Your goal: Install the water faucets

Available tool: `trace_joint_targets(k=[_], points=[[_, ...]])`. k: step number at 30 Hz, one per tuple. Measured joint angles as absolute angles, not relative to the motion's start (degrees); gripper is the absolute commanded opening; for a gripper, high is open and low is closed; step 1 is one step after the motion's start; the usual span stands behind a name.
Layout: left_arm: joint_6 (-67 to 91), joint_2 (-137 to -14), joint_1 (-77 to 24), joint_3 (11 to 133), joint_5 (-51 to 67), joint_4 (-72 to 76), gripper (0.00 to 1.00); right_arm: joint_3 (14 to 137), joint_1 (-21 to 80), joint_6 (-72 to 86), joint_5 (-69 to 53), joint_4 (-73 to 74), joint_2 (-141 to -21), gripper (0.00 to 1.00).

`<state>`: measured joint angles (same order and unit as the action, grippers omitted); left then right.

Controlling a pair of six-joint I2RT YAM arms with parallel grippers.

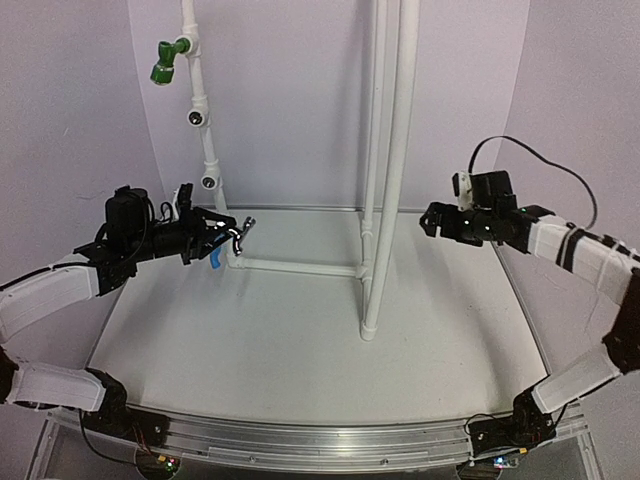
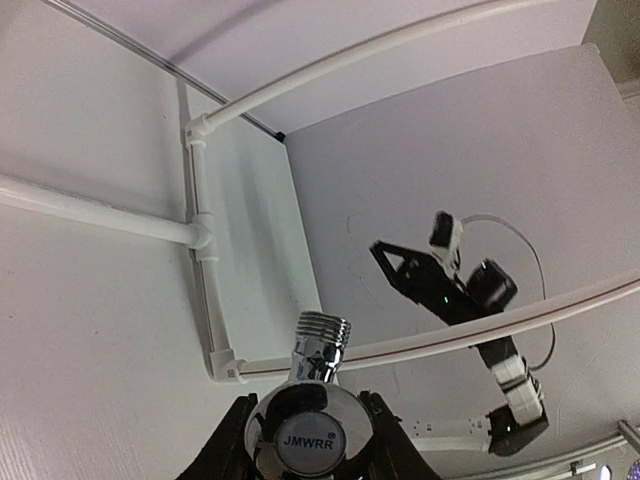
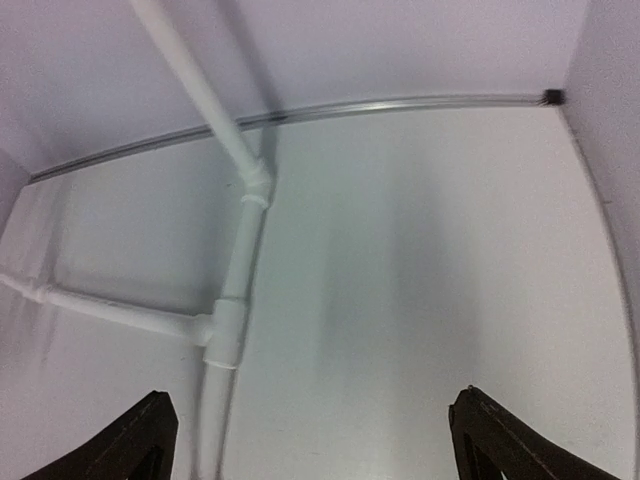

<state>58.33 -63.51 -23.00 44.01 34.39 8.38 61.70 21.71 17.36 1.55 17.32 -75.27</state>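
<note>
**Step in hand:** carrying another tap to its socket. The slim white plastic pipe riser (image 1: 203, 140) at the back left already bears a small green plastic faucet (image 1: 163, 62) at its top tee. Two open tee sockets (image 1: 196, 117) below it face outward, unfilled.

**Left gripper** (image 1: 222, 232): low down, just left of the riser's foot. It is closed to the width of the shiny silver chrome faucet (image 2: 310, 415) and grips its round body. The cap marked "JMWRR" faces the wrist camera and the threaded end (image 2: 320, 325) points away from the fingers.

**Blue plastic faucet** (image 1: 216, 259): only a blue piece shows, under the left gripper, near the riser's foot. It seems to hang from the riser's lowest tee, but I cannot tell how it sits.

**Right gripper** (image 1: 430, 220): held in the air well right of the riser. Its fingers (image 3: 140, 440) are spread wide with nothing between them.

**Next move (judgement):** lift the chrome faucet up the riser and line its thread square with one open socket. Then press in and turn. A skewed entry could cross-thread or flex the thin pipe, and the idle arm could steady it.

**Surface and room:** a matt white tabletop (image 1: 280, 340) with a metal rail (image 1: 320, 440) along the near edge. Plain pale walls (image 1: 290, 100) stand behind the riser. Taller white pipes (image 1: 390, 150) rise to its right, joined to it by a floor-level pipe run.
</note>
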Motion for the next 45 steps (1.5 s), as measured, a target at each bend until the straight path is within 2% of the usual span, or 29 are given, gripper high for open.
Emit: trace_joint_targets(k=[7,12,15,23,28,31,34,39,42,43,45], points=[[60.0,-71.2,-32.1,47.0,34.1,15.5,0.00,76.2,20.2,26.9,-35.7,5.4,-100.1,0.85],[63.3,-78.5,-34.3,50.9,33.5,21.0,0.00,77.9,20.5,37.7,-53.9,-10.0,-106.9,0.84],[64.6,-83.0,-35.0,55.2,32.7,22.1,0.00,78.2,21.1,42.2,-59.9,-16.5,-108.1,0.83],[67.2,-93.4,-36.8,63.8,32.4,25.2,0.00,78.4,24.8,46.8,-65.1,-24.8,-108.4,0.77],[68.7,-97.0,-37.5,65.5,33.7,26.5,0.00,78.4,27.4,47.6,-66.2,-26.7,-108.4,0.65],[69.2,-97.8,-37.9,65.7,34.6,27.3,0.00,78.4,28.6,48.1,-66.4,-27.2,-108.5,0.54],[69.3,-98.0,-38.3,66.0,35.4,27.5,0.00,78.4,29.1,48.3,-66.4,-27.5,-108.8,0.51],[69.4,-98.4,-38.7,67.0,36.3,28.2,0.00,78.4,29.4,48.7,-66.4,-28.0,-109.3,0.28],[69.4,-98.6,-38.8,67.2,36.5,28.1,0.01,78.4,29.5,49.4,-66.3,-29.1,-109.5,0.00],[69.4,-98.8,-38.7,67.3,36.4,28.1,0.06,78.4,29.6,50.0,-66.2,-29.6,-109.5,0.00],[69.3,-98.8,-38.6,67.3,36.4,28.1,0.34,78.0,29.7,50.9,-65.8,-30.7,-109.5,0.00]])
